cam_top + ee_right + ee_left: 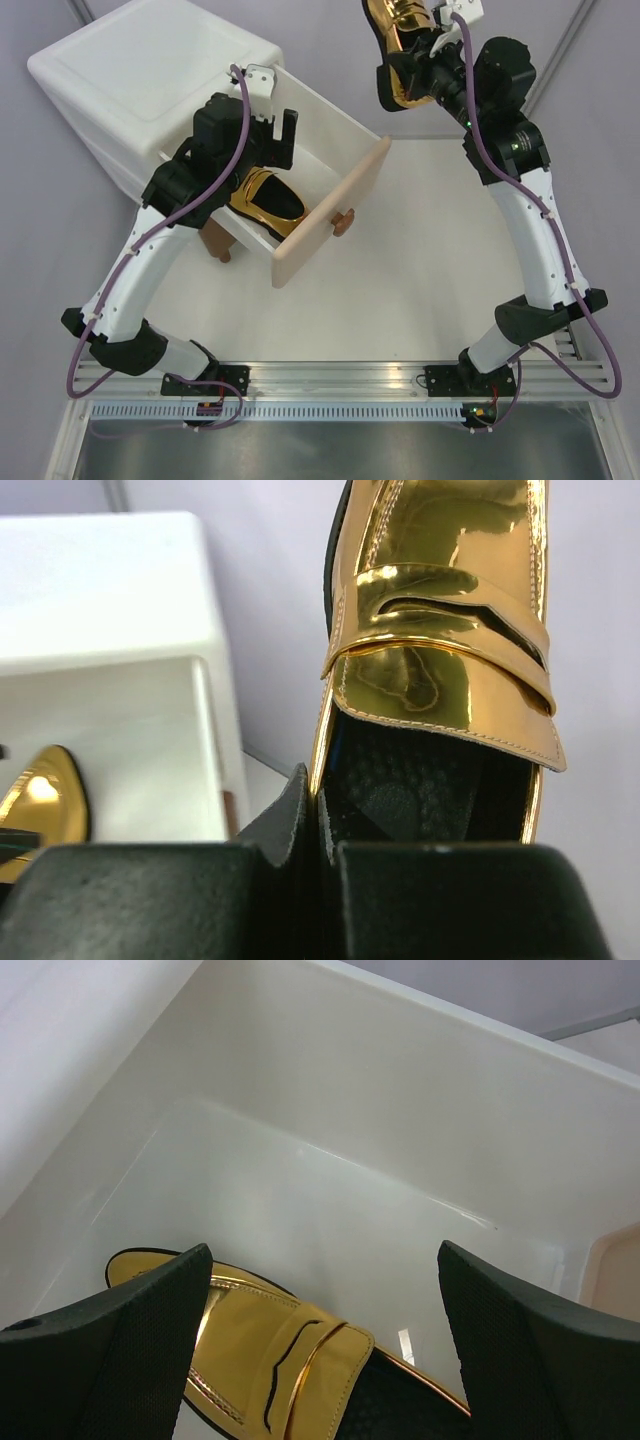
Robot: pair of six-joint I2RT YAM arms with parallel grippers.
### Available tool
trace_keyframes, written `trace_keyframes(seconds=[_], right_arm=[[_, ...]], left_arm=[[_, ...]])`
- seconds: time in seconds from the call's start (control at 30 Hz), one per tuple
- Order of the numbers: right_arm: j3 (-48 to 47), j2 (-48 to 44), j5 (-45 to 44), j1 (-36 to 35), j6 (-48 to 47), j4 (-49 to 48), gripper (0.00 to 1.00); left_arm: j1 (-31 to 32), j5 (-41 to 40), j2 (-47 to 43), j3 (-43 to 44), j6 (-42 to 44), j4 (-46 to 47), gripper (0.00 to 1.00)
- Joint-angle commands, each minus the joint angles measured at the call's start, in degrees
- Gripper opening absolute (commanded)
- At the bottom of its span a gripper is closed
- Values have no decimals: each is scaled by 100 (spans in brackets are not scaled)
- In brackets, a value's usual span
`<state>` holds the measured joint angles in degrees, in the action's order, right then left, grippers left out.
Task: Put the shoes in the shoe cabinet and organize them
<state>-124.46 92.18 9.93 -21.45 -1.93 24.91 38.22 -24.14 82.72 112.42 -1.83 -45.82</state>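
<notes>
Hovering over the open beige-fronted drawer (335,112) of the shoe cabinet (150,70), the left gripper (325,1250) is spread wide, with one gold shoe (265,205) lying on the drawer floor just below it. The right gripper (316,820) is clenched on the side wall of the second gold shoe (440,630) (mirror-bright, dark lining), held aloft beyond the drawer.

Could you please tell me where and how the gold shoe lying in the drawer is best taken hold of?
On the shoe, pinch the opening's side rim behind the strap, coming straight down, one finger inside. It lies sole down, opening up, and the drawer walls block sideways approaches.
</notes>
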Motion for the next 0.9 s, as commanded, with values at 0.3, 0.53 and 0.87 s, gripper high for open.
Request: trace_keyframes(seconds=[0.3, 0.53, 0.87], right_arm=[[-316, 125, 887, -1405, 0, -1164, 1], [220, -104, 1203, -1625, -298, -532, 1], [845, -359, 1301, -1634, -939, 49, 1]], left_arm=[[-42, -319, -274, -80, -239, 232, 95], [-51, -451, -362, -124, -257, 232, 95], [-60, -802, -476, -168, -362, 363, 94]])
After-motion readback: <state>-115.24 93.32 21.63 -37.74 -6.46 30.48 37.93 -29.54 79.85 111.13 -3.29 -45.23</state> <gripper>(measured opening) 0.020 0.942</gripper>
